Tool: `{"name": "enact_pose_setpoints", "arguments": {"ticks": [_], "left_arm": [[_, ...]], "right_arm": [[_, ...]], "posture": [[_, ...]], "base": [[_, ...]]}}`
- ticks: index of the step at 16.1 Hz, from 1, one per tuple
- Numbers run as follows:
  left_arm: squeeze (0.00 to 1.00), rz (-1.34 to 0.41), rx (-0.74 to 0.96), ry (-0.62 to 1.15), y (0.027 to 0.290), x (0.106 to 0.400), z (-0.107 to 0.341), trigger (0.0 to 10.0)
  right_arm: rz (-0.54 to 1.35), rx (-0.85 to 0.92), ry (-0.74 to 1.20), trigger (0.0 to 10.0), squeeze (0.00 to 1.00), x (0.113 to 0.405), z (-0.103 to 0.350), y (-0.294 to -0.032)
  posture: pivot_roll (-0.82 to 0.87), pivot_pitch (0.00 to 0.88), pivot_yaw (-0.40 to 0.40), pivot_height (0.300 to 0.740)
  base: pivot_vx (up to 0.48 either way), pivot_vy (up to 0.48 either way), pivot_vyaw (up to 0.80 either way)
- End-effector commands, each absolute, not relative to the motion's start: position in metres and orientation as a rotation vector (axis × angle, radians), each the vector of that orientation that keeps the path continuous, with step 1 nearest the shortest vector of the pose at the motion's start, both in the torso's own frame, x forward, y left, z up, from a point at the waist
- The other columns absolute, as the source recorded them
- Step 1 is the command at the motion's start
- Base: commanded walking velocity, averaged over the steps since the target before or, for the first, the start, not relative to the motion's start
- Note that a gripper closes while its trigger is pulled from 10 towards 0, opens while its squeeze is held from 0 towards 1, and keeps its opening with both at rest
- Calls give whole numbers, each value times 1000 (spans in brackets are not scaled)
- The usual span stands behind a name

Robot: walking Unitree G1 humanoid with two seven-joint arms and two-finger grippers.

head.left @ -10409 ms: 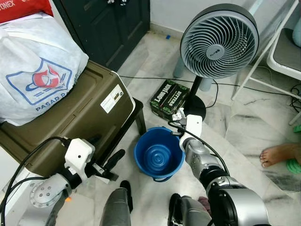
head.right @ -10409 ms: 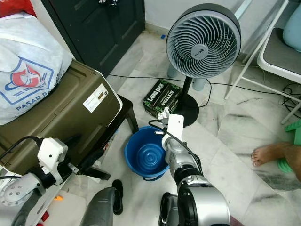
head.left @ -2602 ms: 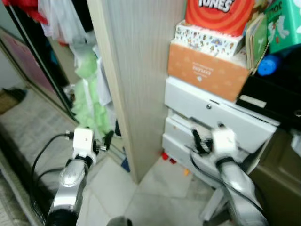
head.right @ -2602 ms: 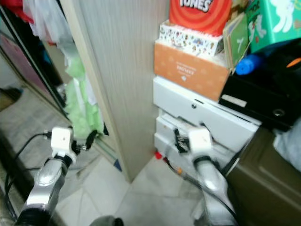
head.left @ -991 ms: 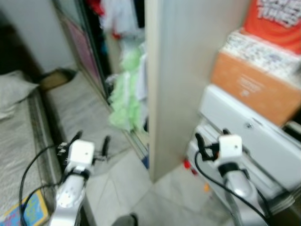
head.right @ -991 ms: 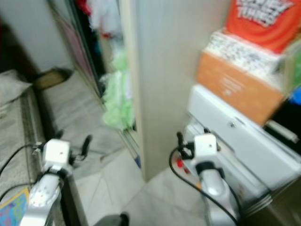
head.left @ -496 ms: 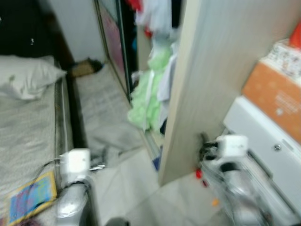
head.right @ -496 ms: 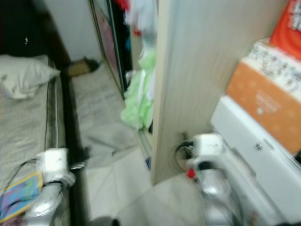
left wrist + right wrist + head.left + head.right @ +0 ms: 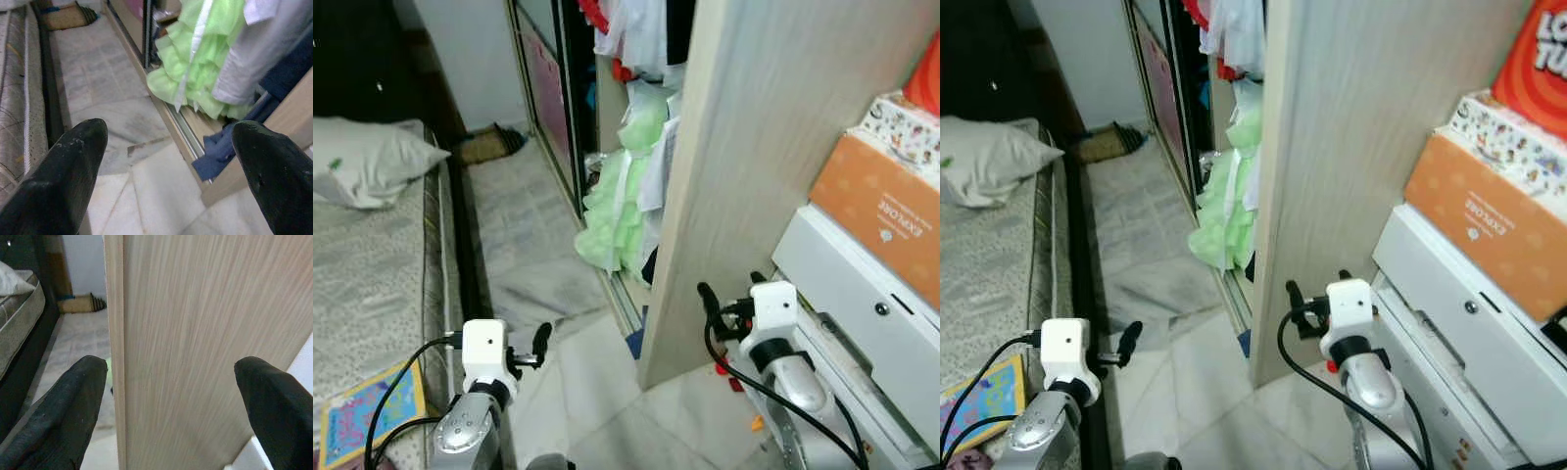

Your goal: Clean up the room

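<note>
I stand in front of a wardrobe (image 9: pixel 754 166) with a pale wood side panel. My left gripper (image 9: pixel 168 171) is held high over the marble floor (image 9: pixel 587 392), and its two black fingers (image 9: pixel 73 161) are spread wide apart with nothing between them. My right gripper (image 9: pixel 171 406) is raised close to the edge of the wood panel, and its fingers (image 9: pixel 73 401) are also wide apart and empty; the panel is just in front of them, but I cannot tell if they touch it.

Inside the open wardrobe hang clothes: a light green ruffled dress (image 9: pixel 626 206) that reaches down to the sliding rail, and a white garment (image 9: pixel 274 54) beside it. A dark blue cloth (image 9: pixel 220 152) lies at the bottom of the wardrobe, on the rail and partly over the floor. This is one of the loose things on the floor that I see.

On my left is a mattress (image 9: pixel 372 274) with a pillow (image 9: pixel 367 162) on it, and a colourful book (image 9: pixel 367 411) lies near its edge. On my right is a white drawer unit (image 9: pixel 871 313) with an orange box (image 9: pixel 881 211) on top. A small red thing (image 9: pixel 722 368) lies on the floor at the foot of the panel.
</note>
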State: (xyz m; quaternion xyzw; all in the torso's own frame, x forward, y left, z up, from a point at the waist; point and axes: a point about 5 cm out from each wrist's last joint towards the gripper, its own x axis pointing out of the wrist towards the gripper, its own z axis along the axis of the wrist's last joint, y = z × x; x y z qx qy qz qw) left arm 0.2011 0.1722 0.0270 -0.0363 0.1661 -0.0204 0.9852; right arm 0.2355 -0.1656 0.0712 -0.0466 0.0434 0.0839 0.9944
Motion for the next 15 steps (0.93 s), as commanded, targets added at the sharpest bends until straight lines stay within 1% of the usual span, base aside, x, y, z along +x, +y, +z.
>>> {"name": "enact_pose_setpoints", "arguments": {"ticks": [1,2,3,5,7,8,9,11,12,13,15], "left_arm": [[0,-27,-52,295,177,205,32,10000],[0,-61,2,293,177,207,31,10000],[0,-49,70,273,184,210,30,10000],[0,-57,29,273,187,213,32,10000],[0,-101,85,264,185,207,33,10000],[0,-91,109,286,191,204,26,10000],[0,-120,87,279,191,203,27,10000],[0,-120,82,242,191,208,36,10000],[0,-74,48,198,191,210,45,10000],[0,-40,21,191,192,210,46,10000],[0,-30,1,173,188,205,48,10000]], "right_arm": [[152,-88,73,10000,0,235,70,-164],[122,-78,79,10000,0,233,68,-166],[47,-50,109,10000,0,229,61,-174],[44,-56,101,10000,0,229,62,-177],[29,-60,76,10000,0,230,69,-181],[13,-50,78,10000,0,229,68,-184],[12,-48,80,10000,0,228,68,-184],[27,-51,76,10000,0,227,69,-184],[54,-72,58,10000,0,227,72,-181],[50,-58,55,10000,0,226,74,-180],[41,-39,43,10000,0,226,77,-179]], "posture": [[17,0,-27,740],[17,0,-27,740],[12,0,-26,740],[-7,0,-15,740],[-17,0,-15,740],[-19,0,-16,740],[-20,0,-16,740],[-17,0,-15,740],[-17,0,-15,740],[-24,0,-13,740],[-25,0,-16,740]], "base": [[0,0,0],[0,0,0],[0,0,0],[0,0,0],[0,0,0],[0,0,0],[0,0,0],[0,0,0],[0,0,800],[0,0,800],[0,0,800]]}}
